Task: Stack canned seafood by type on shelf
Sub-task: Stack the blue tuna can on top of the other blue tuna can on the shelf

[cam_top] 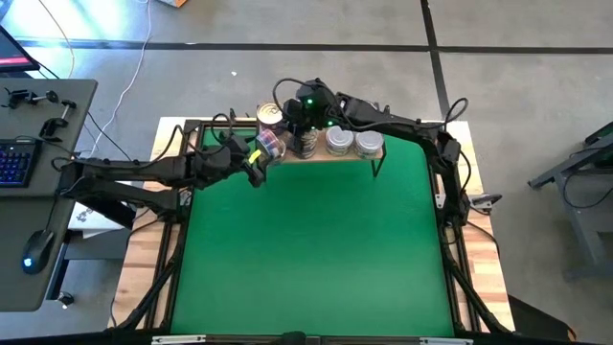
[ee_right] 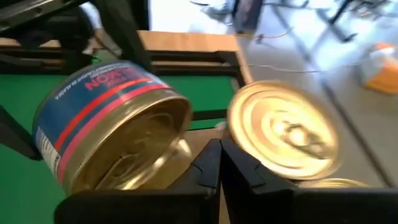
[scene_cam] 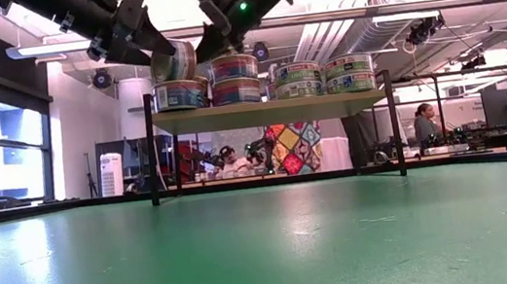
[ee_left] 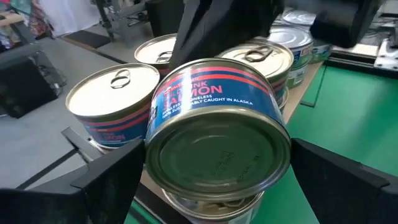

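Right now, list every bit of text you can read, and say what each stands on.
"SALMON": on the blue and red label of the tilted tin held in the left tool.
"CAUGHT IN ALASKA": small white line under it, same label.
Smaller print on that label: too small to read.
Labels on the shelf tins, green-banded tins included: too small or blurred.
Label in the right wrist view: blurred, unreadable.

Blue salmon tin point(ee_left: 214, 134) with red stripes (gold-toned ends, it seems) over the green table point(cam_top: 316, 249)
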